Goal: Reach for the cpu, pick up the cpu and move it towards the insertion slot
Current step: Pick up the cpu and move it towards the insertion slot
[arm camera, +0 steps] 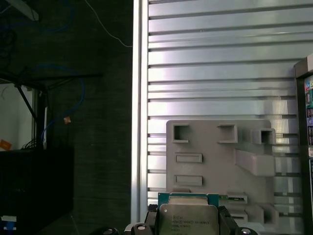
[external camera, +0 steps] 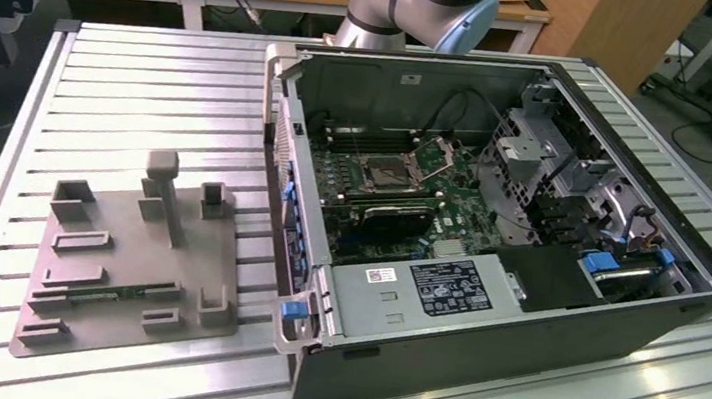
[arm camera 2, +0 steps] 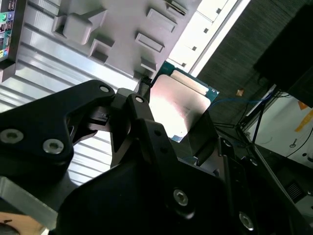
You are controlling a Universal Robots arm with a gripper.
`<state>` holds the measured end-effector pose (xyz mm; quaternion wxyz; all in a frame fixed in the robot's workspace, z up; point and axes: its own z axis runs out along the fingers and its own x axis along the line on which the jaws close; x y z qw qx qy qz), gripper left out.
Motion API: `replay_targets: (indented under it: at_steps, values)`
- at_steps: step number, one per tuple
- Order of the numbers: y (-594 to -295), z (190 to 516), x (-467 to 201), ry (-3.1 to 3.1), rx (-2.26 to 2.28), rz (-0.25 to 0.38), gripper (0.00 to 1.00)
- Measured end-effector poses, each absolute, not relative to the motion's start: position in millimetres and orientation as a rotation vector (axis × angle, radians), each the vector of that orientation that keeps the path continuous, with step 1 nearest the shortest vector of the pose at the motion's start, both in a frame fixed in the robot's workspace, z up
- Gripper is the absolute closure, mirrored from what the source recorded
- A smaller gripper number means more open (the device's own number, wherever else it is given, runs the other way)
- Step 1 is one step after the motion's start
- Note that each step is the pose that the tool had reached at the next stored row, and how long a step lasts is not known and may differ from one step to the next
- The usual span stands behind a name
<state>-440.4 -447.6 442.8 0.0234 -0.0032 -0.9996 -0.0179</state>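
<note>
In both wrist views my gripper (arm camera: 188,226) is shut on the cpu (arm camera: 188,218). It is a flat square chip with a silvery top (arm camera 2: 178,105) and a green rim. A black finger (arm camera 2: 146,127) presses on one side and another finger (arm camera 2: 208,137) on the opposite side. The chip hangs high above the grey fixture plate (arm camera: 220,161), near the table's edge. The insertion slot (external camera: 386,173) is a square socket with a metal frame. It lies open on the green board inside the computer case (external camera: 486,245), far from the chip.
The grey fixture plate (external camera: 135,255), with raised holders, lies on the ribbed metal table (external camera: 138,104) on the exterior view's left of the case. The arm's base (external camera: 418,5) stands behind the case. Dark floor and cables lie beyond the table edge (arm camera: 139,98).
</note>
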Motion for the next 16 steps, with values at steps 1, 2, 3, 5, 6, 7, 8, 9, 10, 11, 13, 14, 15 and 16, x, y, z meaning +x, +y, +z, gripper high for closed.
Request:
replay_targets:
  at_steps: [1,2,3,5,6,7,8,9,10,11,13,14,15,16]
  values:
    - [-447.6,443.3,-440.4,-3.094,-0.010,-0.055,0.45]
    - [-447.6,443.8,-440.3,-3.093,-0.010,-0.055,0.45]
    - [-447.6,444.3,-440.2,-3.093,-0.010,-0.055,0.45]
    - [-447.6,445.3,-440.1,-3.092,-0.010,-0.055,0.45]
    - [-447.6,445.7,-440.1,-3.092,-0.010,-0.055,0.45]
    - [-447.6,446.1,-440.0,-3.092,-0.010,-0.055,0.45]
    - [-447.6,446.1,-440.0,-3.091,-0.010,-0.056,0.45]
    - [-447.6,446.1,-440.0,-3.092,-0.010,-0.056,0.45]
    - [-447.6,446.1,-440.0,-3.091,-0.010,-0.055,0.45]
    - [-447.6,446.2,-440.0,-3.091,-0.011,-0.055,0.45]
    - [-447.6,446.2,-439.9,-3.091,-0.011,-0.055,0.45]
    - [-447.6,446.3,-439.7,-3.091,-0.011,-0.055,0.45]
    - [-447.6,446.4,-439.2,-3.091,-0.011,-0.055,0.45]
    - [-447.6,446.3,-438.7,-3.091,-0.011,-0.055,0.45]
